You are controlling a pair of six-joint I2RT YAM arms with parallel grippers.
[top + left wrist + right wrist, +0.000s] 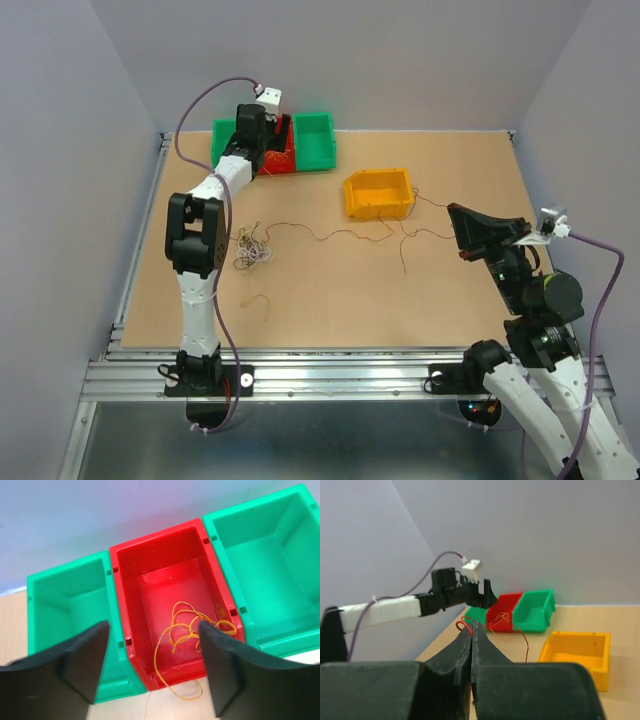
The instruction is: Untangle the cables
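Red bin (165, 550) sits btw. left green bin (70, 587) and right green bin (260, 545), walls touching, at counter (400, 300) rear edge. Yellow bin (378, 180) stands apart, nr. centre.

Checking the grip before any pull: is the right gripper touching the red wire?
Touching. In the right wrist view the right gripper is shut, and the red wire comes out from between its closed fingertips.

Two green bins (67, 600) (272, 570), one red bin (160, 550), one yellow bin (352, 195).

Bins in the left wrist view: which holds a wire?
The red bin in the middle: an orange wire lies curled in it. The left green bin and the right green bin are empty.
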